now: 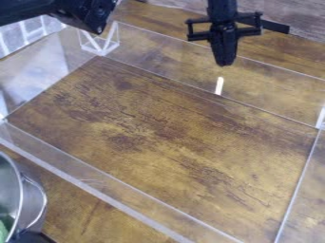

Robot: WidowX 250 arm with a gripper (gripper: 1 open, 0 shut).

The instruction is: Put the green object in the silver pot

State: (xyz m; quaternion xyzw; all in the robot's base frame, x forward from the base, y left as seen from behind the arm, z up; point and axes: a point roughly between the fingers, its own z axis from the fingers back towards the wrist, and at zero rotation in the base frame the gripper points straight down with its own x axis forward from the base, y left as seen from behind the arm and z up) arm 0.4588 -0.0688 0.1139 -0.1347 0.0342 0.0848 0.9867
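In the one camera view we see the gripper (225, 59) at about one o'clock in the frame, hanging above the wooden table (152, 133) with its black fingers (226, 49) pressed together into a single point aimed downward. The claw is fully closed, and we see nothing between the fingers. Just below the tip, on the wood, a small pale sliver (219, 85) shows; we cannot tell what it is.

Clear acrylic panels (76, 161) wall the wooden area, one running along the near edge from nine o'clock down toward six. A dark mass of the arm (89, 13) fills eleven o'clock.

The pot (18, 204) sits at seven o'clock, outside the near panel, only its curved rim and part of its wall and inside in view. The green object (6, 228) appears as a thin sliver at the frame's left edge, just beside the pot's rim; we cannot tell whether it lies inside the pot or against it. It is well apart from the gripper.
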